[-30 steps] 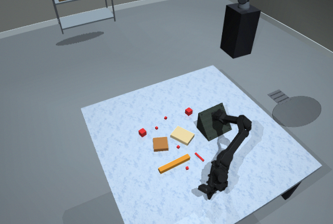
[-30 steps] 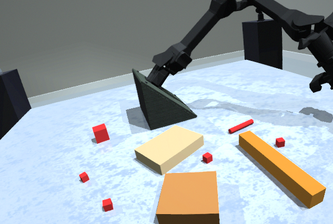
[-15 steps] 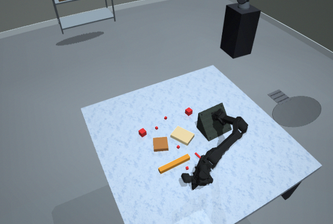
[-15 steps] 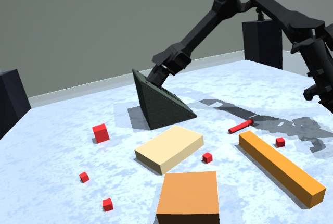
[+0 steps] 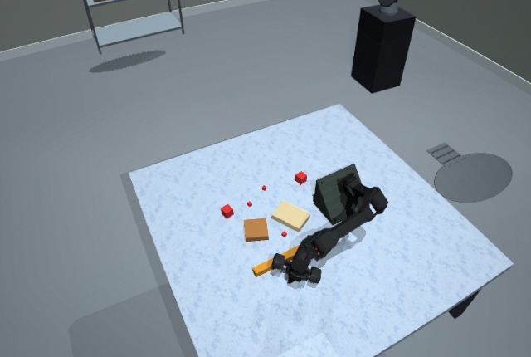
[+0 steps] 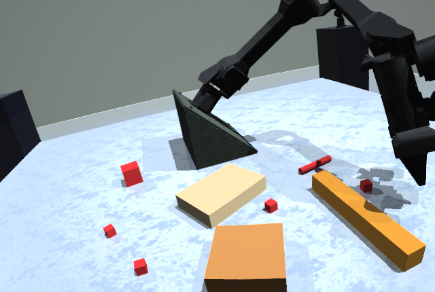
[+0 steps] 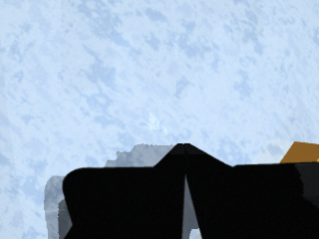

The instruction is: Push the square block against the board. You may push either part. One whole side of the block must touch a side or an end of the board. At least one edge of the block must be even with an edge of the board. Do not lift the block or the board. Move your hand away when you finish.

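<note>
The orange-brown square block lies flat on the table. The cream rectangular board lies flat close by, turned at an angle to the block. A narrow gap parts the block from the board's nearest corner; no whole side touches. My gripper is shut and empty, fingertips pointing down a little above the table. It is on the far side of the long orange bar from the block, well away from block and board. In the top view the gripper body hides the fingertips in part.
The long orange bar lies between gripper and block. A small red cube lies near the board. Other red cubes and a red rod lie around. My arm rises from the dark wedge base.
</note>
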Robot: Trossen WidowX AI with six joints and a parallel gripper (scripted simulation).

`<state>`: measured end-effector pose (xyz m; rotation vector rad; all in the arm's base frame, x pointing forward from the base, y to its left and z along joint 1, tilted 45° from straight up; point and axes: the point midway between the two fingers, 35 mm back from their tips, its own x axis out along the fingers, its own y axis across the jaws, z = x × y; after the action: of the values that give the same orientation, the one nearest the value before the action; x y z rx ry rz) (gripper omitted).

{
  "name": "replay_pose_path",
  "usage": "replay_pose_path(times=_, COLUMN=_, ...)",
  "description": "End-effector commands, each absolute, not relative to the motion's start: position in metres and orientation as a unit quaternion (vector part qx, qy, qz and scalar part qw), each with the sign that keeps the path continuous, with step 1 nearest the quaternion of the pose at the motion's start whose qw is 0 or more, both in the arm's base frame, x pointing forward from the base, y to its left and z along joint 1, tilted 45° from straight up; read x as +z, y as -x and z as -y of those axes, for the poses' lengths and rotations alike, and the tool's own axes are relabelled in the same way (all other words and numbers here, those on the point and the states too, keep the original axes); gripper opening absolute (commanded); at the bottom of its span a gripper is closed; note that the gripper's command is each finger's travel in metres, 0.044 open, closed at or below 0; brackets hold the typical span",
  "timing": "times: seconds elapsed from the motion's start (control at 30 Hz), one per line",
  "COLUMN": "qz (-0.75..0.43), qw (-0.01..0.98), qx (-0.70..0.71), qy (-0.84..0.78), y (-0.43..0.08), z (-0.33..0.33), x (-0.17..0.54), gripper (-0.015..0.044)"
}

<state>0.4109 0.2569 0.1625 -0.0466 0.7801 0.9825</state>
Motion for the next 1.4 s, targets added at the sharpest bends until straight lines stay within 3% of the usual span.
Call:
replay_pose_path(times=0.0, qz=-0.416, qw=0.800, qx=0.432, qy=-0.020, y=-0.414, z=-0.239, x=0.141, gripper=0.0000)
replay_pose_path(times=0.67, qz=-0.592, qw=0.730, qx=0.267, qy=-0.213, y=-0.408, z=-0.157, x=0.072, gripper=0.0000)
replay_pose_path(times=1.37, qz=-0.708, qw=0.563, qx=0.064, qy=-0.421, y=-0.375, z=-0.078, x=0.017, gripper=0.0000)
